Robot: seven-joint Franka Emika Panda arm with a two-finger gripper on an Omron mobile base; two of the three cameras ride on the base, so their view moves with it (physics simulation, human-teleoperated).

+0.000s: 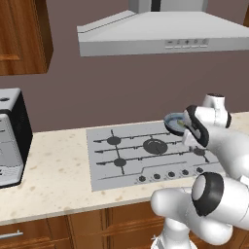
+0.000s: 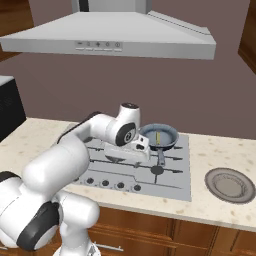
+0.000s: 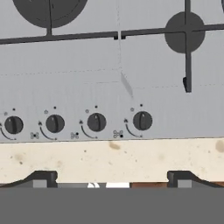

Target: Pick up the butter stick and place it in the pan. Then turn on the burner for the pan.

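The pan (image 2: 167, 138) sits on the back right burner of the stove (image 2: 175, 177), handle pointing toward the front. The pale yellow butter stick (image 2: 158, 136) lies inside it. From the left base view the pan (image 1: 172, 119) is partly hidden behind my hand. My gripper (image 3: 111, 178) is open, its two tips wide apart with nothing between them. It hovers over the stove's front, left of the pan handle, looking down on a row of dark knobs (image 3: 142, 120). The hand (image 2: 131, 148) hangs well above the grates.
A grey plate (image 2: 229, 185) lies on the counter right of the stove. A dark and silver appliance (image 1: 9, 138) stands at the far left. The range hood (image 1: 160, 34) hangs overhead. Wooden cabinet fronts (image 1: 73, 226) run below the counter edge.
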